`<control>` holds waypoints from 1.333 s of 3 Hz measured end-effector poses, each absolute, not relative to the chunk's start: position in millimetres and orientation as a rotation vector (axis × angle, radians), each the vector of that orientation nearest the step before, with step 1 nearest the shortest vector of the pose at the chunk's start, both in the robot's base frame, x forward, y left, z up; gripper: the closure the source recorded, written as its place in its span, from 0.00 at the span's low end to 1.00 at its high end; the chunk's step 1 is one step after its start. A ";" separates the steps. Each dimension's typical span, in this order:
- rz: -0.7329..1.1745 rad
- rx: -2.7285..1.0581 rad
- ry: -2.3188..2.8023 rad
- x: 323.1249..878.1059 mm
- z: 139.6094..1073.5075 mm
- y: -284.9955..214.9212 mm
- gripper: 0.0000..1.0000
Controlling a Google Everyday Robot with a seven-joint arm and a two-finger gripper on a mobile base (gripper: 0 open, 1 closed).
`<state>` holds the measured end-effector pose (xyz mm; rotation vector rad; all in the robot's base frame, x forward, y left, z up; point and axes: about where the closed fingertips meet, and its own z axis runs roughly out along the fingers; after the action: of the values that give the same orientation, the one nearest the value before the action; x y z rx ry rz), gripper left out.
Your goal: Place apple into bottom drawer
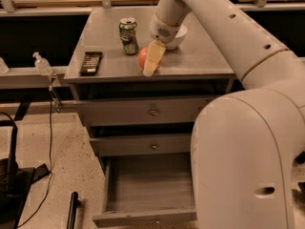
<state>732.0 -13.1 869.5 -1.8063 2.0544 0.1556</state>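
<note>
the robot's white arm (238,128) fills the picture from 1 to 5 o'clock, its bulky lower body covering the right end of the grey cabinet (205,58). the bottom drawer (147,187) is pulled out at 6 o'clock: a wide, deep grey tray with a plain front panel, its floor bare and open from above. its right part is hidden behind the arm. the two upper drawers (124,112) above it are shut, each with a round knob in the middle.

on the cabinet top, the gripper (150,69) reaches down from 12 o'clock to the front middle, near the front edge. it stands in front of the apple (142,57) and hides most of it; whether the gripper is spread or pinching the apple, i cannot tell. the apple is round and red-orange and sits on the top, with only its left side showing.

a white bowl (181,36) sits at 1 o'clock from the apple, partly behind the wrist. a green can (127,35) stands upright at 11 o'clock from the apple, close by. a dark wrapped snack bar lies at 9 o'clock, well apart, by the left edge. the top is bare at 3 o'clock of the apple.
</note>
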 end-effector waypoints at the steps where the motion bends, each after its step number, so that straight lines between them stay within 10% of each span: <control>1: 0.168 -1.802 2.071 735.4 855.2 -3.0 0.17; 4: 0.226 -1.769 2.069 730.6 840.4 -7.6 0.95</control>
<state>730.6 -7.6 840.4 -1.7694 2.0688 0.2256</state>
